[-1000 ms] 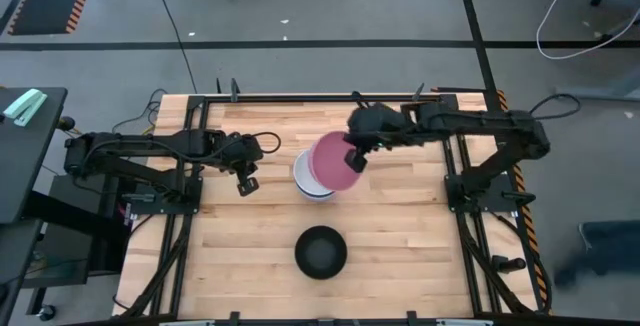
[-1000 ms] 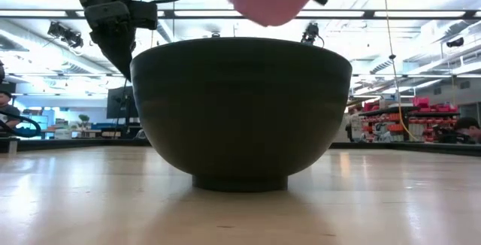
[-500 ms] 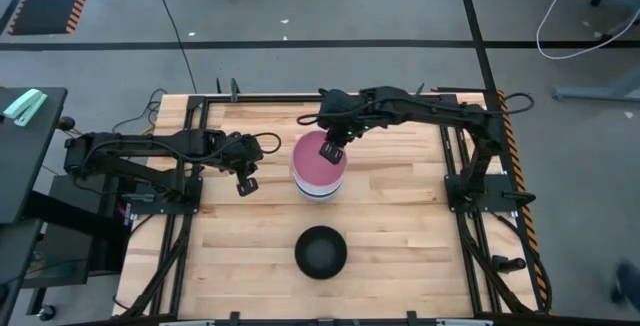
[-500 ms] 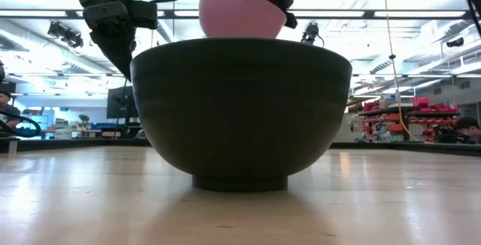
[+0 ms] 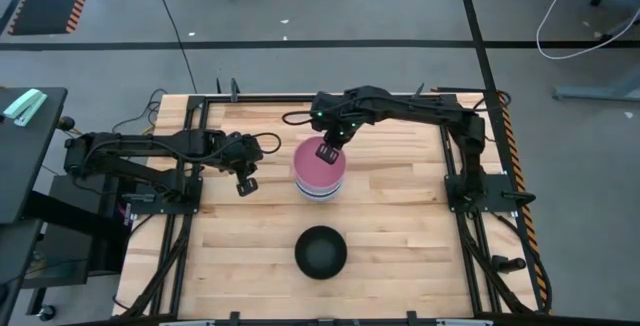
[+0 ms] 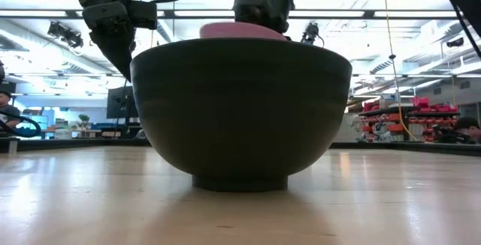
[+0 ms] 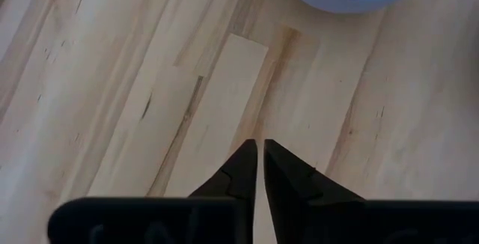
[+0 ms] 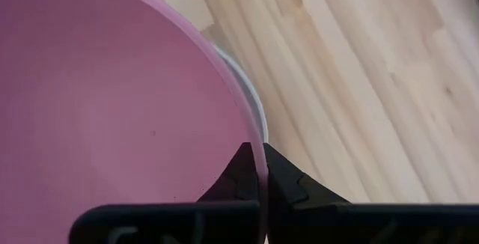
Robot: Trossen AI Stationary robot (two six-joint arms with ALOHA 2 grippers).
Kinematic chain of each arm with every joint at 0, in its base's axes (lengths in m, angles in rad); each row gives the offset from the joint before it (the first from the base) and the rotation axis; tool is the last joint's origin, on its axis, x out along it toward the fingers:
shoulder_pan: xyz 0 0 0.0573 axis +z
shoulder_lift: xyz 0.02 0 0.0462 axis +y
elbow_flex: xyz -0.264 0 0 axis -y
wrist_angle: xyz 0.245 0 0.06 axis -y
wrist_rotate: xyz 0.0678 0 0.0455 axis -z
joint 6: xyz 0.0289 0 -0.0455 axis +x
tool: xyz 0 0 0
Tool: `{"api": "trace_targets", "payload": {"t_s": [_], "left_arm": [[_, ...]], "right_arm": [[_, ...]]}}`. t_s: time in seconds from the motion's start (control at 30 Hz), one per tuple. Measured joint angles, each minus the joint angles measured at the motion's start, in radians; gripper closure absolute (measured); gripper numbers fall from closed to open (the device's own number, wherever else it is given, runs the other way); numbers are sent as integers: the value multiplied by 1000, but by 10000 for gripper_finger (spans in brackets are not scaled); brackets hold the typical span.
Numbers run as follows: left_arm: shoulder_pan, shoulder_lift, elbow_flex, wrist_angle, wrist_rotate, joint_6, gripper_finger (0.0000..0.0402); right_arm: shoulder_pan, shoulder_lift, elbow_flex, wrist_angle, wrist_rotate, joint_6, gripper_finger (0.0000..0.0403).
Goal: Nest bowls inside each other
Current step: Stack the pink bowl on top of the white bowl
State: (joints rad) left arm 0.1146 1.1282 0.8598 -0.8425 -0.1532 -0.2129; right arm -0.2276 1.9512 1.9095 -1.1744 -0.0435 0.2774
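Two dark fingers of the right claw [image 5: 328,152] pinch the far rim of the pink bowl [image 5: 318,163], apparently to seat it in the stack [image 5: 320,192] mid-desk [image 5: 400,226], while the left claw [image 5: 246,184] waits shut beside it; no writing shows.

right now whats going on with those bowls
The right gripper is pinching the rim of the pink bowl, which is being lowered onto a stack of nested bowls near the middle of the table. One finger is inside the pink bowl and one outside. A black bowl stands alone nearer the front edge, not yet nested. The left gripper hangs shut beside the stack, holding nothing.
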Motion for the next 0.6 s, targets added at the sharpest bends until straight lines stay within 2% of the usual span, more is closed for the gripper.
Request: {"api": "trace_targets", "payload": {"t_s": [0.23,0.6], "left_arm": [[0,0,0,0,0,-1,378],[0,0,0,0,0,-4,366]], "right_arm": [[-2,48,0,-56,-1,-17,402],[-2,123,2,-62,-32,-66,402]]}}
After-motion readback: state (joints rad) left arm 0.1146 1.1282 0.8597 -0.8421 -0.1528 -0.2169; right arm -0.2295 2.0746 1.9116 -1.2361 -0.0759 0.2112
